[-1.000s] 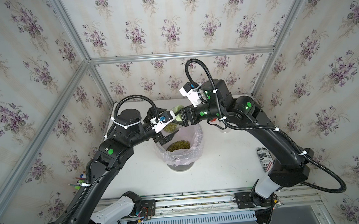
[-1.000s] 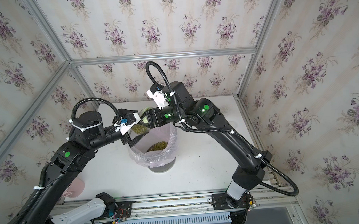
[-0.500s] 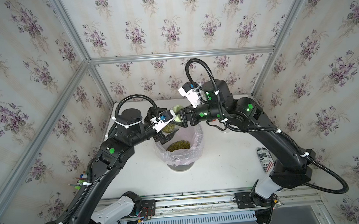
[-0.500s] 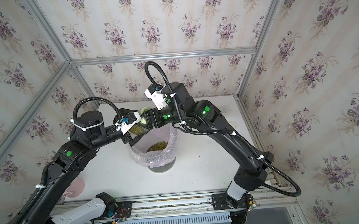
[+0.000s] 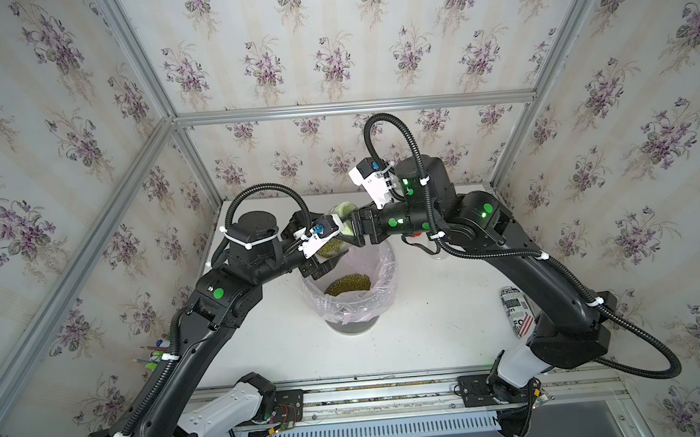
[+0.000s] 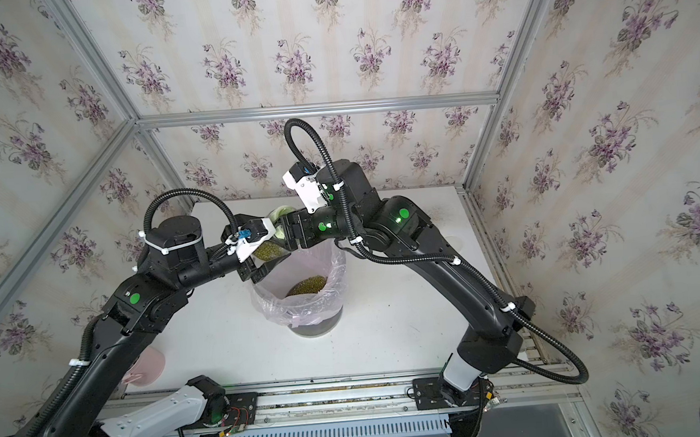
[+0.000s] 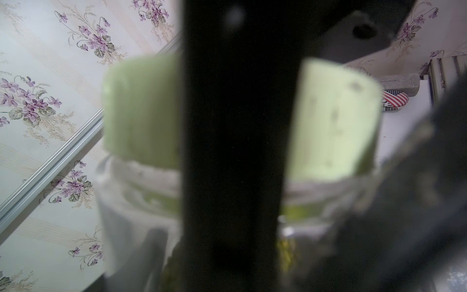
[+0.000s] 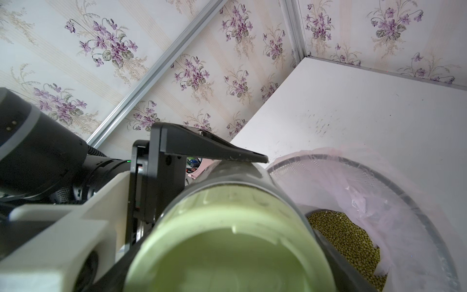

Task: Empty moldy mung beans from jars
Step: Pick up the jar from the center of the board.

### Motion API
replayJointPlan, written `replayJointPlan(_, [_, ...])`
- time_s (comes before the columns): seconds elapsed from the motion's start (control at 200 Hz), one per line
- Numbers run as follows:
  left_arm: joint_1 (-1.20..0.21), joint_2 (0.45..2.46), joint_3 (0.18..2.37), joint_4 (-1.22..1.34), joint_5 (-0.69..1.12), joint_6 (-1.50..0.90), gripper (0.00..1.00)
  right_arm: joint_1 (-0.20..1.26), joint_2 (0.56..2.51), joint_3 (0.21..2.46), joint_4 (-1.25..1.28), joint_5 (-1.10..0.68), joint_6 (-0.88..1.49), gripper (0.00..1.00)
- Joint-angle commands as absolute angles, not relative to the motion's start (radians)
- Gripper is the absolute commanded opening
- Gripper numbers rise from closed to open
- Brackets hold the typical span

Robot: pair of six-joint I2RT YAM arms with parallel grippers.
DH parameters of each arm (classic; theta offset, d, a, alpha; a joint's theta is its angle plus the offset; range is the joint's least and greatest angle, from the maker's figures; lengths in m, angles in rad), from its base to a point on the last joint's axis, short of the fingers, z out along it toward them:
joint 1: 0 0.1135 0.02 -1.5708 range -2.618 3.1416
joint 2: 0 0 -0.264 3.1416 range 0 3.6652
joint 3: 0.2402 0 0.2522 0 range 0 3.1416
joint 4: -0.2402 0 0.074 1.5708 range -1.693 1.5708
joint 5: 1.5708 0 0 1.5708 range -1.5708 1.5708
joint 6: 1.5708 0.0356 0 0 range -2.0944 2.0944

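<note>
Tilted clear jar (image 5: 333, 245) clamped by left claw (image 5: 328, 252) above pink-lined bin (image 5: 389, 267) on desk (image 5: 430, 331). Its pale green lid (image 5: 346, 219) clasped by right claw (image 5: 355, 231). Some mung beans (image 5: 348, 284) heaped in bin; more seen inside jar.

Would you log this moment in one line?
left gripper: grips jar | right gripper: grips lid | jar at bin rim | lid on

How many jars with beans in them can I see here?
1: a green-lidded jar between the left gripper and right gripper, above the pink-lined bin. Others may be hidden behind the right arm.
</note>
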State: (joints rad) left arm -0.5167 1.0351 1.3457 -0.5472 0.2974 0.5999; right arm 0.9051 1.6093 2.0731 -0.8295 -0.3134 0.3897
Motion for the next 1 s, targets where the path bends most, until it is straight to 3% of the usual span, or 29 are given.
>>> replayJointPlan(0.0, [-0.515, 1.032, 1.357, -0.508, 0.292, 0.584, 0.51, 0.907, 1.597, 2.072, -0.78, -0.305, 0.383, 0.46])
replayJointPlan(0.335, [-0.515, 1.022, 1.355, -0.487, 0.283, 0.578, 0.11, 0.906, 1.596, 2.056, -0.795, -0.281, 0.374, 0.45])
replayJointPlan(0.709, [-0.515, 1.015, 1.342, -0.47, 0.309, 0.585, 0.06, 0.891, 1.593, 2.032, -0.784, -0.297, 0.379, 0.46])
replayJointPlan(0.809, [-0.515, 1.019, 1.344, -0.471, 0.313, 0.59, 0.01, 0.891, 1.596, 2.037, -0.791, -0.287, 0.379, 0.52])
replayJointPlan(0.994, [-0.515, 1.022, 1.339, -0.472, 0.314, 0.609, 0.01, 0.891, 1.605, 2.052, -0.805, -0.282, 0.376, 0.68])
